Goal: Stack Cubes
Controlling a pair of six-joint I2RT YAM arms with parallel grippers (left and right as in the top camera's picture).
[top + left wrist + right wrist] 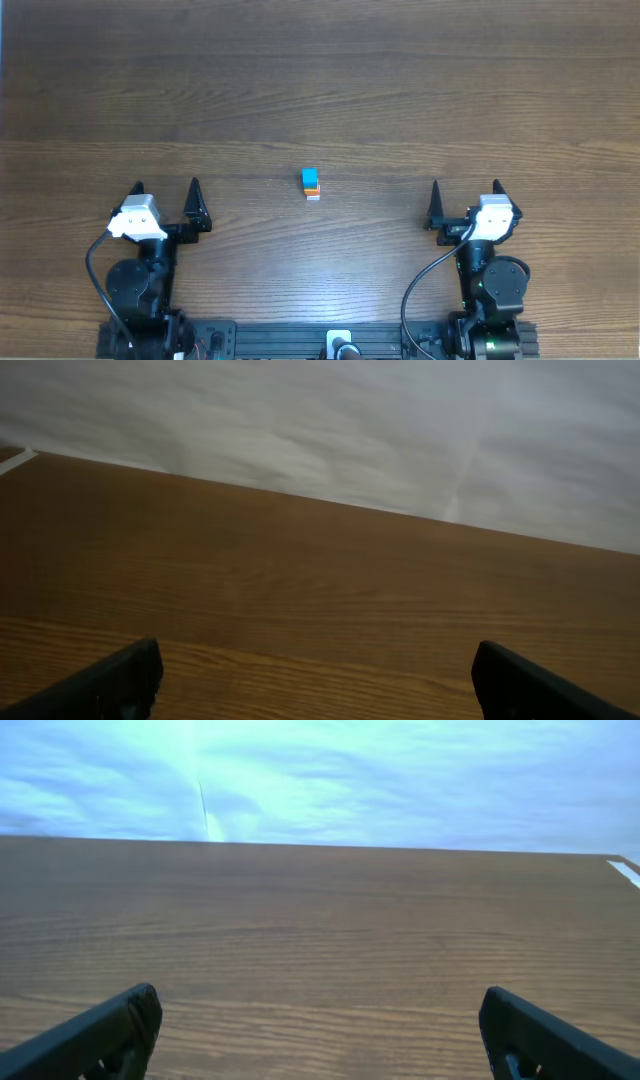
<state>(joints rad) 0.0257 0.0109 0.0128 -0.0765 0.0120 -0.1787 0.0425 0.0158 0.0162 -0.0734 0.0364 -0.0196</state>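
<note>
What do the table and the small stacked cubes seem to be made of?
Table: wood or wood-look laminate, matte; brown grain lines run across it. Stacked cubes: probably plastic or painted wood; flat, solid blue, orange and white colours.

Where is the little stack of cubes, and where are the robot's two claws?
stack of cubes [311,181]: top view, on its blue top cube.
left gripper [166,187]: top view, midway between fingertips.
right gripper [466,186]: top view, midway between fingertips.

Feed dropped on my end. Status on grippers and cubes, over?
Left gripper open, empty. Right gripper open, empty. Cubes stacked between them, blue on top, apart from both.
</note>
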